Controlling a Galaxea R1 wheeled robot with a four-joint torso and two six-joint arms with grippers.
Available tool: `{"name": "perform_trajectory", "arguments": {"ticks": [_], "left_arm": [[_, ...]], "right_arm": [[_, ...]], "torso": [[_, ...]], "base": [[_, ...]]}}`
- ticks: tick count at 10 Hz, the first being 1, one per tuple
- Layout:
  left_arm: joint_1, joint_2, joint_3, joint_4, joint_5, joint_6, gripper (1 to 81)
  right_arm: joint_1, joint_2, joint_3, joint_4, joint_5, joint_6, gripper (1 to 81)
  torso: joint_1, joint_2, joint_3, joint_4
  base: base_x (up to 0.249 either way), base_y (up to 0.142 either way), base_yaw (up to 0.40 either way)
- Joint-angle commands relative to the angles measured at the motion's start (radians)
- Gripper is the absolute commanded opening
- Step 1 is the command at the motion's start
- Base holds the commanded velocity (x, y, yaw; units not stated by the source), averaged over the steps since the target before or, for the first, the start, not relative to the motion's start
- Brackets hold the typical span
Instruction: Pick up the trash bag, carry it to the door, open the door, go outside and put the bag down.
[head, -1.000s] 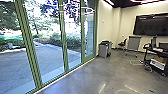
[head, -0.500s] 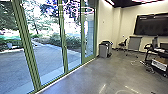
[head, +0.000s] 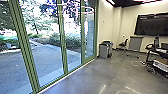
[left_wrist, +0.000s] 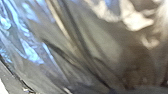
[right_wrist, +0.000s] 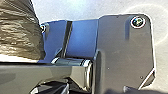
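Robot stood indoors. Head view: tall glass panels (head: 48, 67) in green frames (head: 23, 40) ran along the left side, from near to far. Beyond the glass lay a paved yard (head: 15, 63), with shrubs (head: 57, 40) and trees (head: 37, 15) farther out. Smooth grey floor (head: 105, 71) extended to the right of the panels.

Far, just beside the end of the glass, a grey bin (head: 103, 51) stood upright near a pale wall (head: 105, 22). Right of it: a dark chair (head: 123, 45), then a grey panel (head: 135, 44) on a stand. Large dark screen (head: 151, 26) was on the wall at far right. At the right edge, a white box (head: 161, 64) and a loose cable (head: 136, 64) were noted.

Trash bag (left_wrist: 105, 47): dark, shiny and creased, very close in the left wrist view. Part of it was also seen in the right wrist view, near the robot's own base.

State of left gripper: could not tell. State of right gripper: could not tell. Whether either grasped the bag could not be determined
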Motion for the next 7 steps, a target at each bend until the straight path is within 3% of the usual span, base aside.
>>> {"name": "perform_trajectory", "arguments": {"ticks": [1,7], "left_arm": [[-0.071,-0.004,0.000,0.007,0.054,0.000,1.0],[-0.071,-0.001,0.000,0.007,0.054,0.000,1.0]], "right_arm": [[0.055,0.003,0.004,-0.004,-0.063,-0.003,81.1],[0.058,0.007,0.004,-0.006,-0.063,-0.004,81.1]], "torso": [[0.000,0.000,0.000,0.000],[0.000,0.000,0.000,0.000]], "base": [[0.116,0.000,0.000],[0.123,0.000,0.000]]}}
